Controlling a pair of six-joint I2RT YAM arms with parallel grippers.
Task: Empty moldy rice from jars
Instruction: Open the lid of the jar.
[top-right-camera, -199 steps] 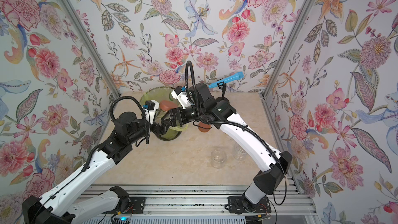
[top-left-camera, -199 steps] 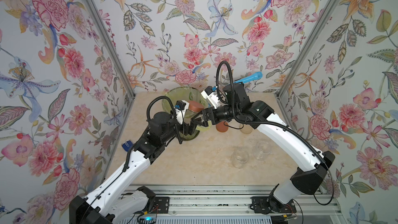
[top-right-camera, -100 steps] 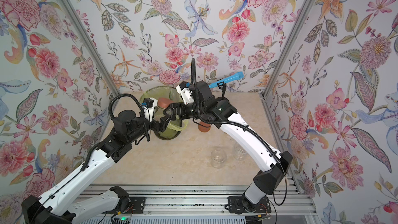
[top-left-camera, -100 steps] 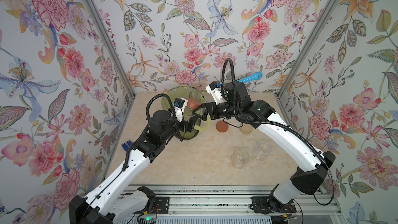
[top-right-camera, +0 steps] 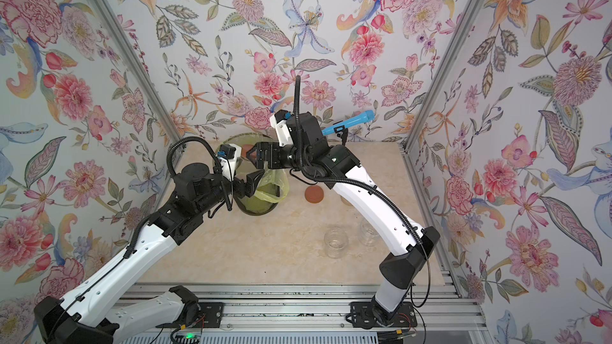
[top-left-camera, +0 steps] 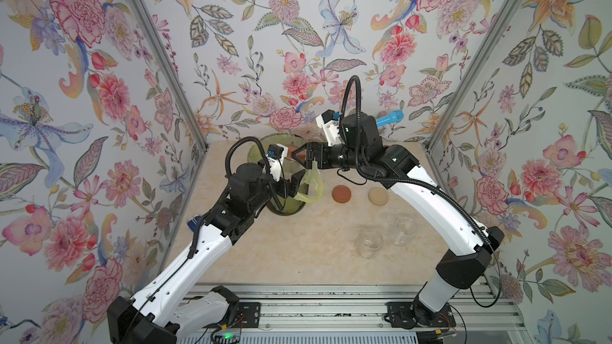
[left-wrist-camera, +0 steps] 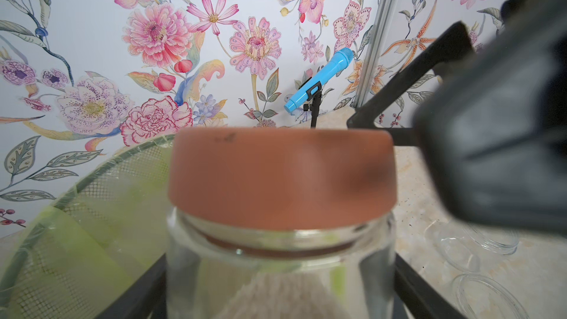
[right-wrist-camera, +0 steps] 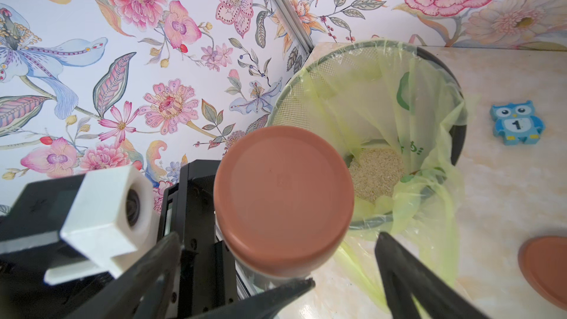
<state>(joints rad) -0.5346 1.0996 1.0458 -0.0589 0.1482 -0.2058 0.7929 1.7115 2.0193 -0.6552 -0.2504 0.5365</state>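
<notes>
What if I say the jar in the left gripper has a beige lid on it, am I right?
No. The lid on the jar in the left gripper is reddish-brown, not beige; the right wrist view shows it clearly.

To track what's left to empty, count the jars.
3. Two empty, open jars stand on the table at right; the third jar, lidded, rice inside, is in the left hand by the bin. None seems hidden.
</notes>
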